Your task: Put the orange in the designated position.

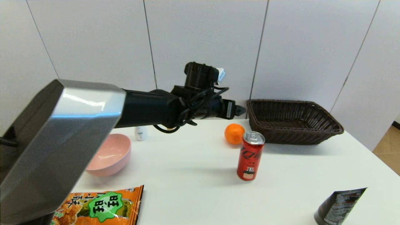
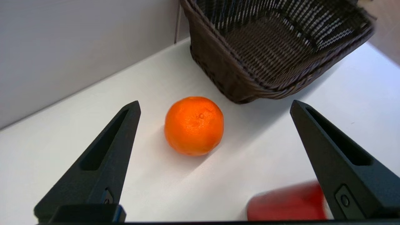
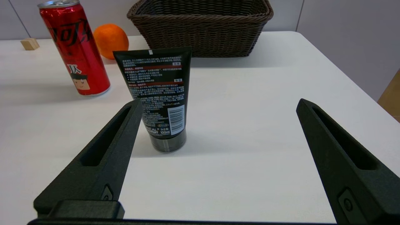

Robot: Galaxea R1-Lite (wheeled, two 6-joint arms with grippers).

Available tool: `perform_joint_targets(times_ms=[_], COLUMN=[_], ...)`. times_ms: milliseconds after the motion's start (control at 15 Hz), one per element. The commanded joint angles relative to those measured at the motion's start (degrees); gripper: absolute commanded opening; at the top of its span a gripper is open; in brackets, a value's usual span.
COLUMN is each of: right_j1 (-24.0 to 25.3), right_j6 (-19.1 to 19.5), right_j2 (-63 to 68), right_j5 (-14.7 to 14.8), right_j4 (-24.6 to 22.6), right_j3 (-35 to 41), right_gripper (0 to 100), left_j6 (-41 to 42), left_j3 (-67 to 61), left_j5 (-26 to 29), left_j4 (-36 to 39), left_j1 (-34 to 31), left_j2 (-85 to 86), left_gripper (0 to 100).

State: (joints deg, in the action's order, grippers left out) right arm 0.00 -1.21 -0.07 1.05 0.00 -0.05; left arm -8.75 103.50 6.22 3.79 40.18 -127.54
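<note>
I see the right gripper (image 3: 215,106) parked near me, fingers spread, a black tube (image 3: 159,97) before it. Farther out, the can (image 1: 250,155) – the orange (image 1: 234,133) sits on the table at its 11 o'clock, untouched. Left gripper (image 2: 215,106) hovers above it, splayed, empty. Basket (image 1: 293,121) at the orange's 3 o'clock.

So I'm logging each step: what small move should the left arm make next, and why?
Probably ease the left gripper down until its jaws straddle the orange. The jaws stand open with the orange between them but lower, untouched on the table, beside the basket. The can is close, so go slowly. The right gripper sits idle.
</note>
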Motion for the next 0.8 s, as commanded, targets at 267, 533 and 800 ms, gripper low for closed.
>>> perform_joint_targets(times_ms=[267,533,800], right_j1=[0.00,0.00,0.00], right_j6=[0.15,-0.02,-0.02], right_j2=[0.07,0.07,0.07], right_j5=[0.01,0.01,0.01], right_j4=[0.00,0.00,0.00], right_j3=[-0.04,-0.04,-0.04], right_gripper=[100,100,100], left_j6=[0.49,0.49,0.49], left_j3=[-18.16,-30.72,-40.92], left_j5=[-4.11,-5.78,-6.22], left_j4=[0.16,0.25,0.16], left_j1=[-5.46,-11.44,-19.88], left_j2=[29.63,46.24,60.21], left_gripper=[100,100,100])
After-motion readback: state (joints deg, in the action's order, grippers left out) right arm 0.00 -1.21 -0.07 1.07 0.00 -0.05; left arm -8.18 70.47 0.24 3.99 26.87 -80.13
